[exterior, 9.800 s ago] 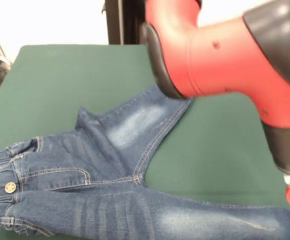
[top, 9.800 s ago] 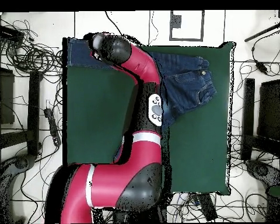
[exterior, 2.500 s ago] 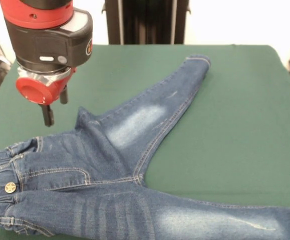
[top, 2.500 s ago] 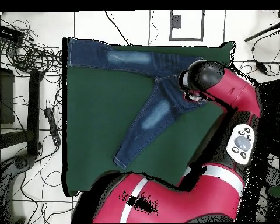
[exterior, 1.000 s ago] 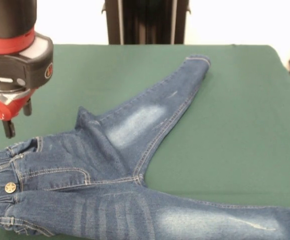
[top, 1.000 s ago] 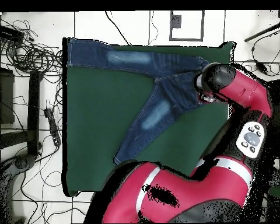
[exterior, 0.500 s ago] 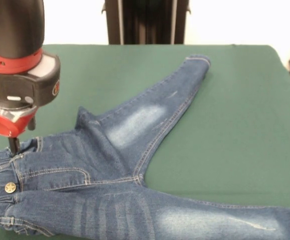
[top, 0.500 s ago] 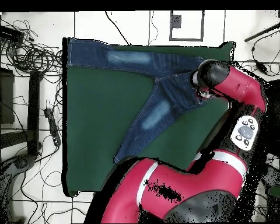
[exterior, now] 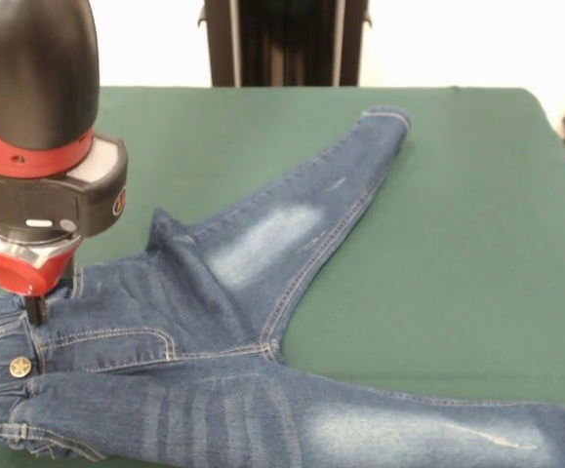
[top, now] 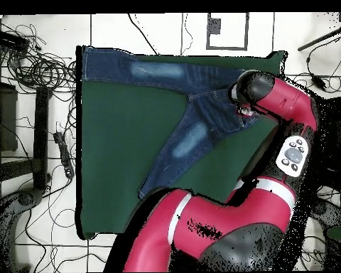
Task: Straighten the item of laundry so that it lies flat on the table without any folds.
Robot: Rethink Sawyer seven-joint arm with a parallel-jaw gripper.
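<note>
One pair of jeans [exterior: 214, 322] lay on the one green bench [exterior: 438, 234], and one red and black arm [top: 273, 142] reached over it. In the front view the jeans filled the lower left of the bench: the elasticated waistband [exterior: 4, 375] was bunched at the left edge, with a single brass button [exterior: 19, 367] showing on it. Two legs spread apart from the crotch. One leg [exterior: 311, 210] ran up and to the right, its hem lying about the middle of the bench's far part, with one faded whitish patch on the thigh. The other leg [exterior: 389, 424] ran along the near edge toward the right and passed out of the picture; it carried a pale patch too, and several crosswise creases near the thigh. A small peaked fold [exterior: 162, 229] stood up at the hip, beside the upper leg.

The gripper [exterior: 34, 310] hung at the waistband's upper corner, its black tip down on or just at the denim there. Only one dark finger showed under the red collar, so whether the jaws were wide, narrow or closed on cloth could not be told.

In the overhead view the arm's head covered the waist end of the jeans [top: 180, 135] at the bench's [top: 123, 178] upper right, and both legs were in plain sight.
</note>
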